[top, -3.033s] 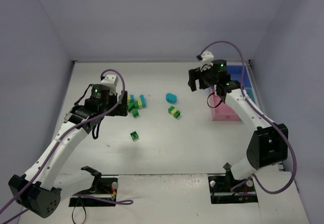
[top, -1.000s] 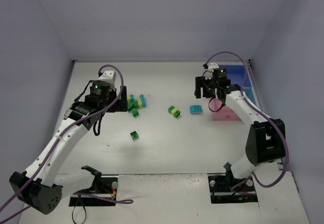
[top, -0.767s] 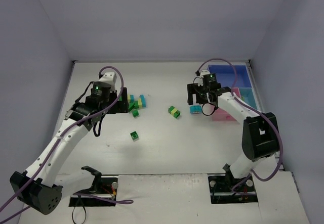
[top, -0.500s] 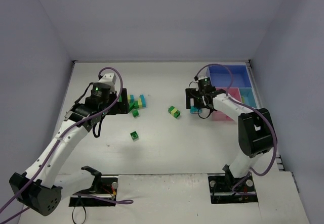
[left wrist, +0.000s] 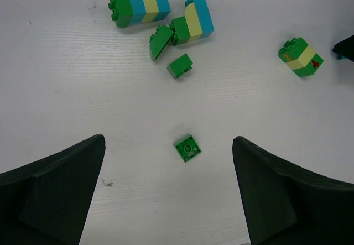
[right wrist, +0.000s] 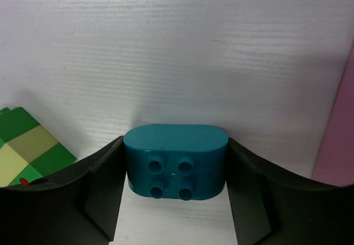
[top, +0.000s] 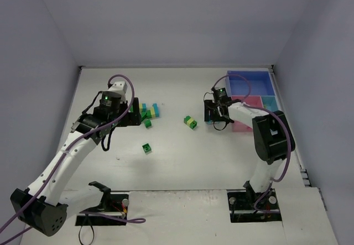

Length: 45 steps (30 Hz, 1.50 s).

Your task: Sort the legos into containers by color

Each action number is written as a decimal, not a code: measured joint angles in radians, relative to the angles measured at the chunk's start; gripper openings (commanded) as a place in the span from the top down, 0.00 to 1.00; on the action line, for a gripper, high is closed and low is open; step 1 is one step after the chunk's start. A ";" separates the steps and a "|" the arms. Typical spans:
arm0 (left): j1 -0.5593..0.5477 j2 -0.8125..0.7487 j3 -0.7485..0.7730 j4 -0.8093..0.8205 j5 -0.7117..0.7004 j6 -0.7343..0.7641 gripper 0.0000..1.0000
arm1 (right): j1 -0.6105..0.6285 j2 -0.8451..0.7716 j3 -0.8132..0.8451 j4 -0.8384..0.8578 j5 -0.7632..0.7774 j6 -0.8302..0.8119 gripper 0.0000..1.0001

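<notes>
My right gripper is shut on a cyan rounded lego, a finger pressed on each end, low over the table just left of the pink container. Beside it lies a green and yellow-green stack. My left gripper hangs open above the table with nothing between its fingers. A small dark green brick lies under it. Past that sits a cluster of mixed stacks and a loose green brick. The blue container and the light blue one join the pink one.
The right arm's purple cable loops over the trays. Grey walls close in the table on three sides. The pink tray's edge shows at the right of the right wrist view.
The right gripper came down to the cyan brick lying on the table and closed on it. The left arm has stayed still.
</notes>
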 measured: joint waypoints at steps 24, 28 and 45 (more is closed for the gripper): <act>0.000 0.000 0.001 -0.003 0.003 0.000 0.09 | -0.260 -0.331 0.002 -0.060 0.193 0.055 0.66; 0.000 0.000 0.001 -0.006 0.003 0.002 0.09 | -0.288 -0.312 -0.026 -0.079 0.210 0.093 0.41; 0.000 -0.051 0.053 -0.060 -0.026 0.019 0.09 | -0.047 -0.313 0.040 -0.099 0.112 -0.027 0.03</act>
